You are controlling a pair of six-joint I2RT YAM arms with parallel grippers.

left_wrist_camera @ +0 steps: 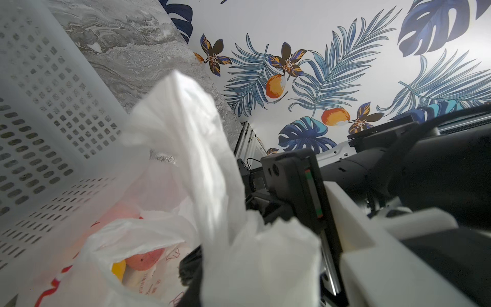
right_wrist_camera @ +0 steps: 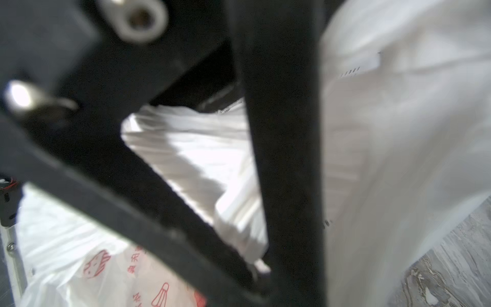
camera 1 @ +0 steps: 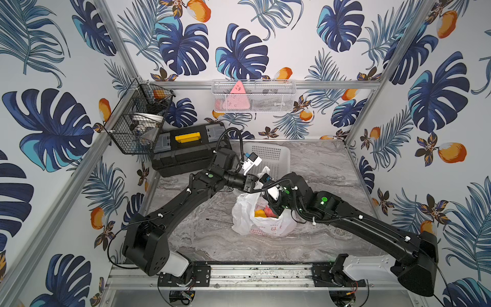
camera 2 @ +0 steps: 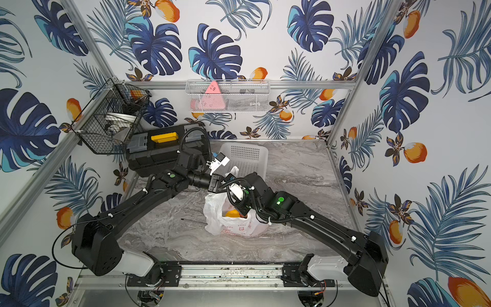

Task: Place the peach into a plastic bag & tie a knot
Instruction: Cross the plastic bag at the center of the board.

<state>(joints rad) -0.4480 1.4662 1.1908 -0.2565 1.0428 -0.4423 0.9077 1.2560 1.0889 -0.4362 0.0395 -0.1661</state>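
Left pincer (camera 1: 261, 179) is just above the plastic bag (camera 1: 263, 226), with white film bunched at its jaws; whether it has closed cannot be told. The bag stands open-mouthed on the marble surface (camera 1: 332, 186), in front of a white basket (camera 1: 276, 155), with the peach (left_wrist_camera: 143, 259) inside. Right pincer (right_wrist_camera: 261, 268) is closed, pinching a pleated fold of the bag.

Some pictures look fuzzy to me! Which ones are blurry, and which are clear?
Right wrist view: the right gripper is blurry because it is too close, and the printed plastic bag is clearer. Left wrist view: the bag is soft up close, the wallpaper sharp. Both top views: sharp and evenly lit.
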